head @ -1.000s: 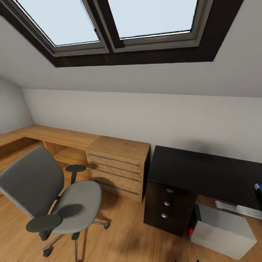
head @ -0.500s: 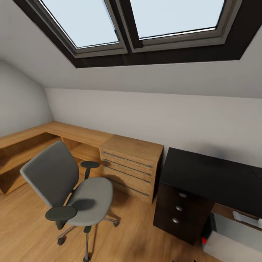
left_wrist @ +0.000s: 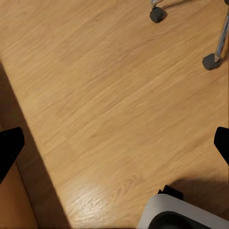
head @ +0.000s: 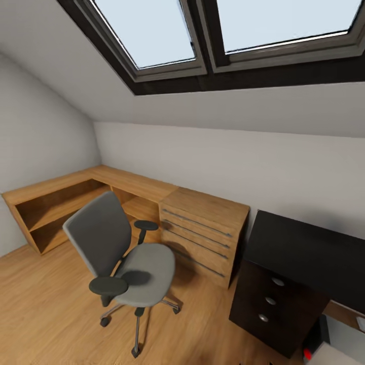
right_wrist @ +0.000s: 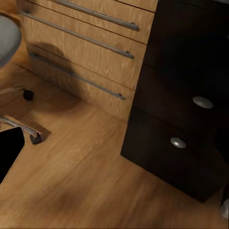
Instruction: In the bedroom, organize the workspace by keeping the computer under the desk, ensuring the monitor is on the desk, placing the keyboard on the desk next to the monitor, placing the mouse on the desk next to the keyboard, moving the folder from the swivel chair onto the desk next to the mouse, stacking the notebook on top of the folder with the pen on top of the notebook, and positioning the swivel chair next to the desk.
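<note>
Grey swivel chair (head: 121, 253) beside black desk (head: 309, 256) — no readable writing; jaws' state unclear.

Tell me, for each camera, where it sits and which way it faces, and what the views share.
Head view: high on the robot, facing forward and down at the swivel chair, wooden drawer unit and black desk under the skylights.
Left wrist view: on the left arm, facing down at the floor; dark fingertips at both edges, the robot's white base below.
Right wrist view: on the right arm, facing the wooden and black drawers; one dark fingertip.
Shared: the chair's casters appear in both wrist views.
</note>
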Tool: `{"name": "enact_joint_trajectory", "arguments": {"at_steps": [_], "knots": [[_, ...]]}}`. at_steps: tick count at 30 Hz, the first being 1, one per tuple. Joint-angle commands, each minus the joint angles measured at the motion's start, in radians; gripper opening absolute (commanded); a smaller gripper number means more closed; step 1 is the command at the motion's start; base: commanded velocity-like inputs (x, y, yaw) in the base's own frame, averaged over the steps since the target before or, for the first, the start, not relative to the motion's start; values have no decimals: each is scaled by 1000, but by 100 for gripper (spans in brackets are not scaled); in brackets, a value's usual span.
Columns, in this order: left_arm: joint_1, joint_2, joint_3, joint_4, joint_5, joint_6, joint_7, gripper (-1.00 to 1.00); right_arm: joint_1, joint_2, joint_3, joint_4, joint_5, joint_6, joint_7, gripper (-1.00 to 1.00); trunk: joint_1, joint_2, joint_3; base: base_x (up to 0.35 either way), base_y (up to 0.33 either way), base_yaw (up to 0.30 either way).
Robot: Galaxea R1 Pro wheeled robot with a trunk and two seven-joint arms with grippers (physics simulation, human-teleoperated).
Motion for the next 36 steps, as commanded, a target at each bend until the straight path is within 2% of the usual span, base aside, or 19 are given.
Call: {"name": "enact_joint_trajectory", "arguments": {"at_steps": [1,36], "knots": [[0,0,-8,-2,8,-1,6,100,-1,1,8,2,-3,-2,-4,100,0,-1,-1,0,0,281],[0,-1,-8,4,7,-1,4,100,-1,4,9,3,0,-5,-4,100,0,-1,-1,0,0,284]]}}
